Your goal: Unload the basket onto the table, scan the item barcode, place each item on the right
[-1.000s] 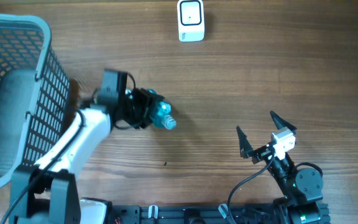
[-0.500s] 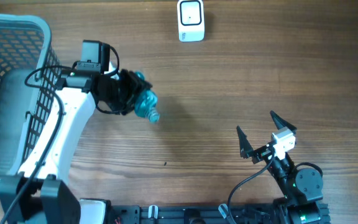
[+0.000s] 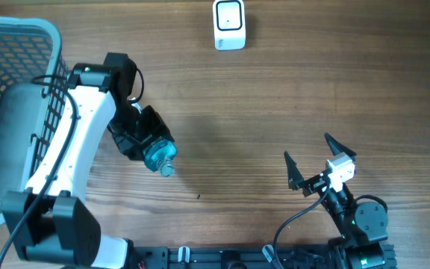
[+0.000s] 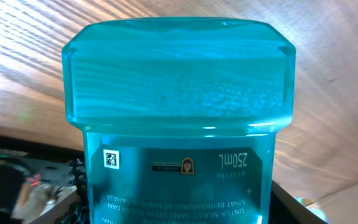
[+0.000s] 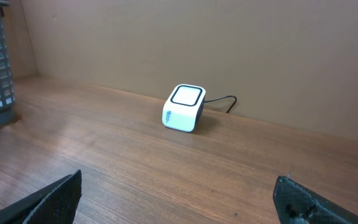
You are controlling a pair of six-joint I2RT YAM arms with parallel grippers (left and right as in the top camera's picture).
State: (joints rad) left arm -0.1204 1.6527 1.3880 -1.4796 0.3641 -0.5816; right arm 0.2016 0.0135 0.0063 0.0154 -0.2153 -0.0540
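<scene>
Blue-teal bottle [image 3: 160, 156], clasped by left pincer [image 3: 148, 148] near basket [image 3: 21, 27], right pincer [image 3: 307, 147] spread wide, empty, scanner [image 3: 229, 24] well apart

From table [image 3: 275, 97] centre, I have the scanner [image 3: 229, 25] at twelve o'clock near the far edge and the basket [image 3: 21, 26] at nine o'clock. The bottle [image 3: 159, 157] sits in the left gripper [image 3: 139, 140] at eight o'clock, just right of the basket; the right gripper [image 3: 307, 146] hangs at four o'clock, well apart.
</scene>
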